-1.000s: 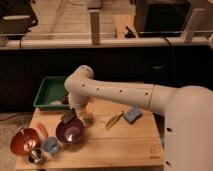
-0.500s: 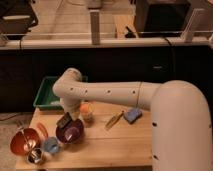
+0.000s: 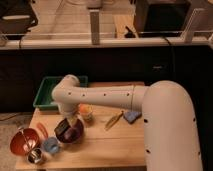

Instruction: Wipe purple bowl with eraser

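Observation:
The purple bowl (image 3: 70, 134) stands on the wooden table (image 3: 105, 147), left of centre. My gripper (image 3: 71, 123) hangs at the end of the white arm (image 3: 100, 97) and reaches down into the bowl from above. A small dark block, the eraser (image 3: 61, 129), shows at the bowl's left inner side, right beside the gripper tip. The arm hides part of the bowl's far rim.
An orange-red bowl (image 3: 25, 141), a small blue cup (image 3: 50, 145) and a metal cup (image 3: 35, 156) stand at the front left. Behind the arm sits a green tray (image 3: 46, 93). An orange cup (image 3: 86, 111), a yellow item (image 3: 114, 120) and a blue sponge (image 3: 132, 116) lie to the right.
The arm's elbow has swung left toward the green tray, and the gripper has come down closer into the purple bowl.

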You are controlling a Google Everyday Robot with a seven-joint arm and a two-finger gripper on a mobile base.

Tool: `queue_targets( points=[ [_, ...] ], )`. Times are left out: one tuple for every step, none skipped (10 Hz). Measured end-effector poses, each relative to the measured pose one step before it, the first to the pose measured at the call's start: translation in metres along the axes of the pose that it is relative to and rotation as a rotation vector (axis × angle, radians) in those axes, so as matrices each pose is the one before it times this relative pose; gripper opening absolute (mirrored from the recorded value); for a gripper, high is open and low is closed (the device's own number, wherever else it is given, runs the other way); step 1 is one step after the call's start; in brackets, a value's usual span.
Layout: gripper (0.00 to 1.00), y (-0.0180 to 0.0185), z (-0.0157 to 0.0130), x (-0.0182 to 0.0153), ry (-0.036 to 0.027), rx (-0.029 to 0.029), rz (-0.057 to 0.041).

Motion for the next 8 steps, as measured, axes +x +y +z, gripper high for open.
queue_targets(
  points=[
    [0.00, 0.00233, 0.00868, -0.00047, 0.00445, -0.01383, 0.00337],
    [0.00, 0.00354, 0.00611, 0.00269, 0.00263, -0.01515, 0.00436],
    [0.00, 0.00252, 0.00471, 0.00316, -0.00453, -0.00909, 0.00779],
    [0.00, 0.00277, 0.00268, 0.00351, -0.01225, -0.00338, 0.00490],
    [0.00, 0.00243, 0.00141, 0.00364, -0.01357, 0.00141, 0.00515],
    [0.00, 0.00069, -0.00068, 0.00231, -0.01409, 0.00659, 0.00386],
    [0.00, 0.00080, -0.00089, 0.00208, -0.01623, 0.00781, 0.00134],
    [0.00, -0.00007, -0.00069, 0.00184, -0.01611, 0.00890, 0.00137]
  ],
)
